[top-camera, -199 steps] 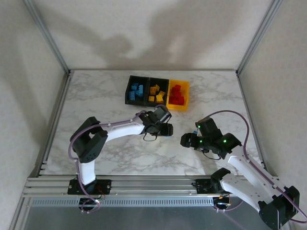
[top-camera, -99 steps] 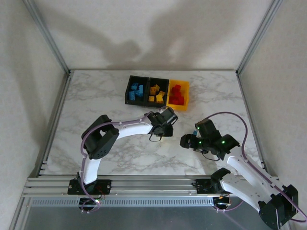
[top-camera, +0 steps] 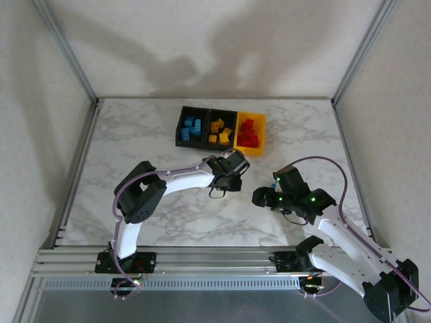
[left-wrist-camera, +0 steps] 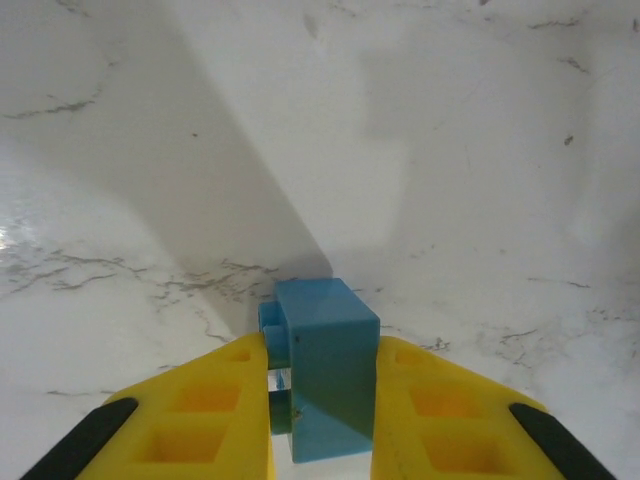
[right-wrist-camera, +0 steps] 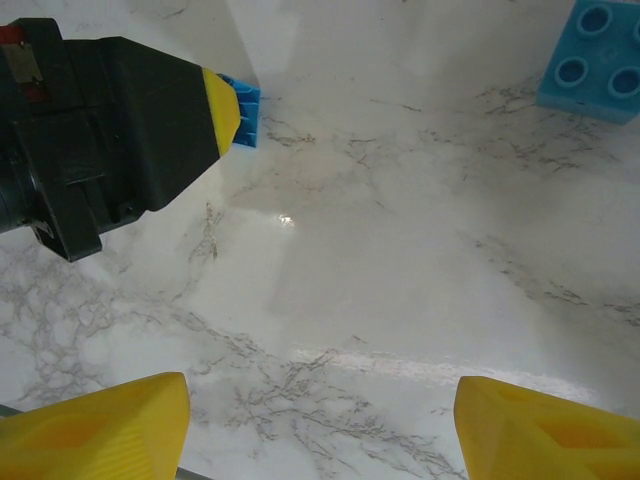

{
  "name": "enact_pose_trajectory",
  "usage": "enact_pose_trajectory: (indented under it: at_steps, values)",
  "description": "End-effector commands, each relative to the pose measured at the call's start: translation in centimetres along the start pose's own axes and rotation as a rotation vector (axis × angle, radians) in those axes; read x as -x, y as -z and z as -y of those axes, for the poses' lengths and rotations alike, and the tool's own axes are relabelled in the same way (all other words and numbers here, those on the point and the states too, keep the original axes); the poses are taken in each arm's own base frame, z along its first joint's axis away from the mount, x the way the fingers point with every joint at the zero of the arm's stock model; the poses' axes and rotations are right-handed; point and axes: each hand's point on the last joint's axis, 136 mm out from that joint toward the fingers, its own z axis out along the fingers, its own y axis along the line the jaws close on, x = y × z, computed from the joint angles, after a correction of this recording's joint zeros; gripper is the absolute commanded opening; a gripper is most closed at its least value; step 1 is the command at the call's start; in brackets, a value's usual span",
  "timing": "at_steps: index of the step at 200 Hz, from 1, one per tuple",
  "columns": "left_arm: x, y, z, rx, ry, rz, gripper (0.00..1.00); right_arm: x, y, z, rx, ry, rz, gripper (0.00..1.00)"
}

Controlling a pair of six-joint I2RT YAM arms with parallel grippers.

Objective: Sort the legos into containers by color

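Observation:
In the left wrist view a blue lego (left-wrist-camera: 325,385) is clamped between my left gripper's (left-wrist-camera: 322,405) yellow fingers (left-wrist-camera: 215,420), low over the marble. From above, the left gripper (top-camera: 227,185) sits mid-table, just in front of the containers. The right wrist view shows that same held lego (right-wrist-camera: 246,112) at the tip of the left gripper (right-wrist-camera: 215,108). My right gripper (right-wrist-camera: 320,430) is open over bare marble, and another blue lego (right-wrist-camera: 598,55) lies ahead to its right. The left black container (top-camera: 182,138) holds blue legos, the middle black container (top-camera: 210,111) yellow ones, the yellow container (top-camera: 261,134) red ones.
The three bins stand in a row at the back centre of the marble table (top-camera: 135,148). Aluminium frame rails run along the left edge (top-camera: 81,161) and the near edge (top-camera: 202,259). The right arm (top-camera: 296,198) rests close to the right of the left gripper.
The left gripper has swung slightly right and down onto the table and shut on the blue lego. The right arm has stayed still with its jaws open.

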Motion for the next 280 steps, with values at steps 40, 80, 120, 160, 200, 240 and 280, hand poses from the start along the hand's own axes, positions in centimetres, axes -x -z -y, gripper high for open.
enact_pose_trajectory:
  at_steps: [40, 80, 120, 160, 200, 240, 280]
  values:
    - [6.2, 6.1, -4.1, 0.036, 0.061, 0.146, 0.20, 2.6, 0.3, -3.4, 0.113, 0.040, 0.051, 0.70]
    - [10.5, 8.2, -7.4, 0.073, 0.123, 0.227, 0.20, 5.6, -0.4, -6.4, 0.193, 0.077, 0.110, 0.69]
    - [14.8, 9.9, -10.8, 0.112, 0.187, 0.298, 0.21, 7.9, -1.6, -8.6, 0.250, 0.090, 0.148, 0.69]
    - [18.5, 10.4, -14.1, 0.165, 0.243, 0.345, 0.21, 8.8, -2.5, -9.5, 0.265, 0.097, 0.147, 0.68]
    - [20.5, 8.8, -16.3, 0.214, 0.260, 0.332, 0.21, 8.3, -3.1, -9.0, 0.259, 0.083, 0.133, 0.68]
    - [20.8, 6.2, -17.7, 0.276, 0.252, 0.294, 0.21, 8.0, -3.4, -8.5, 0.238, 0.081, 0.126, 0.68]
    - [20.3, 4.2, -18.7, 0.294, 0.277, 0.276, 0.21, 8.0, -3.4, -8.2, 0.229, 0.078, 0.126, 0.68]
